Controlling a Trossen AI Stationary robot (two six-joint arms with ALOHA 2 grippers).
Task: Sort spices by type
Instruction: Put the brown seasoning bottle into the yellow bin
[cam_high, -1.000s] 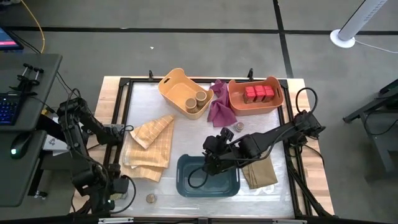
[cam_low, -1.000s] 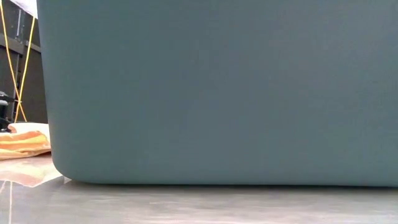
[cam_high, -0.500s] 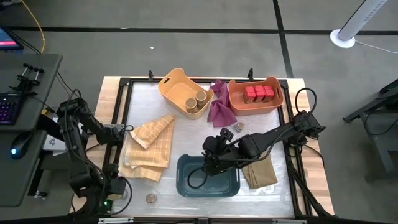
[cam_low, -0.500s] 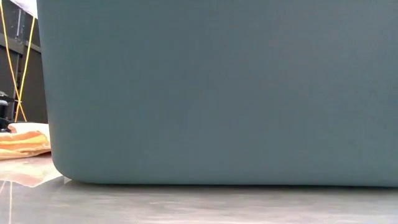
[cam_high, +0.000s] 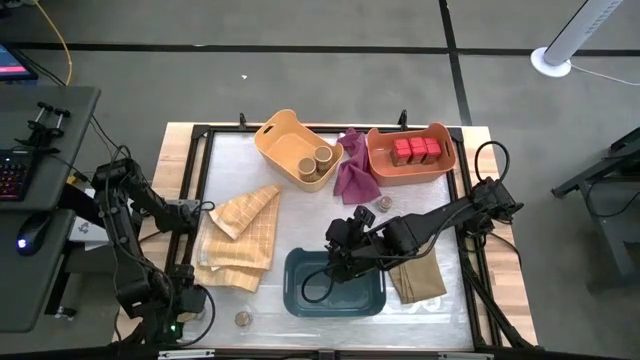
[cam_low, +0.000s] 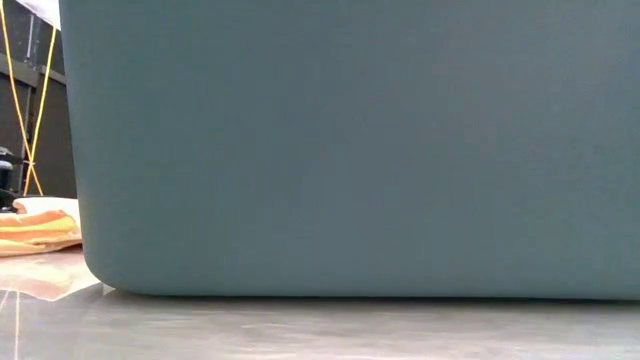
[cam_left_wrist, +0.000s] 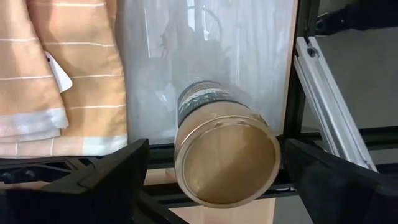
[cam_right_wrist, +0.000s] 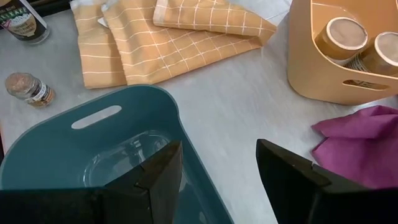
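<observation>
On the table, from above, found red tins binned far right and two cylinders in the yellow basket; tiny jars left loose. Through the right wrist, saw the right hand released over the empty teal bin. Through the left wrist, saw the left hand released around another cylinder.

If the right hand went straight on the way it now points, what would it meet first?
Probably the rim of the teal bin, right by the right hand; its open fingers straddle that wall, though depth is hard to judge.
</observation>
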